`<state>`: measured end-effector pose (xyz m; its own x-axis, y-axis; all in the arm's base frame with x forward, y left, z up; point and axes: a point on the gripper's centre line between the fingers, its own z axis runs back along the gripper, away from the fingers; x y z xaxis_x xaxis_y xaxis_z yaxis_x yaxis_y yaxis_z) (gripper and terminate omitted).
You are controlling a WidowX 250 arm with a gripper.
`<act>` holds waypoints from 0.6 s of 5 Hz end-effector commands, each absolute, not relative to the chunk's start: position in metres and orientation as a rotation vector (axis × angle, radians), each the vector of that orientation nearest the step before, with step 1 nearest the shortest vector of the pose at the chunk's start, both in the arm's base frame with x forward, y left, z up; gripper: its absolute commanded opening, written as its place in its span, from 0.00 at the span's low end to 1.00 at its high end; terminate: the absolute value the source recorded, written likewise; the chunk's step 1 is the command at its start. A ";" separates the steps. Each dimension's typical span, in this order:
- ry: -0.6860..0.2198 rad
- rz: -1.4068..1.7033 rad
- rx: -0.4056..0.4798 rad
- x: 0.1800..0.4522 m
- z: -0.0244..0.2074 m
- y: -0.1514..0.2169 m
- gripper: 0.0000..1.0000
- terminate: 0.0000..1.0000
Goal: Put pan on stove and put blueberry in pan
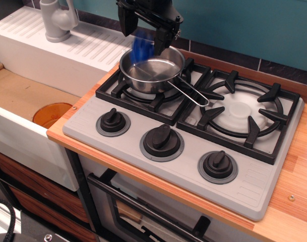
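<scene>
The shiny steel pan (152, 68) sits on the left burner of the grey stove (183, 126), its wire handle pointing right toward the middle. My black gripper (143, 31) hangs just above the pan's back left rim with its fingers (162, 36) spread apart. The blueberry (140, 49) shows as a blue motion-blurred streak below the fingers, at the pan's rim and dropping into it. Nothing is held between the fingers.
A white sink unit with a grey faucet (57, 20) stands to the left, with an orange see-through bowl in the basin below. The right burner (241, 111) is bare. Three black knobs (162, 141) line the stove front. A teal wall is behind.
</scene>
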<state>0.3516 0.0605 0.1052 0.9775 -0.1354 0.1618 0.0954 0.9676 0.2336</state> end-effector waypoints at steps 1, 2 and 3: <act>-0.223 -0.108 0.250 0.358 0.126 0.055 1.00 0.00; -0.216 -0.101 0.261 0.355 0.132 0.053 1.00 0.00; -0.211 -0.100 0.266 0.354 0.136 0.053 1.00 0.00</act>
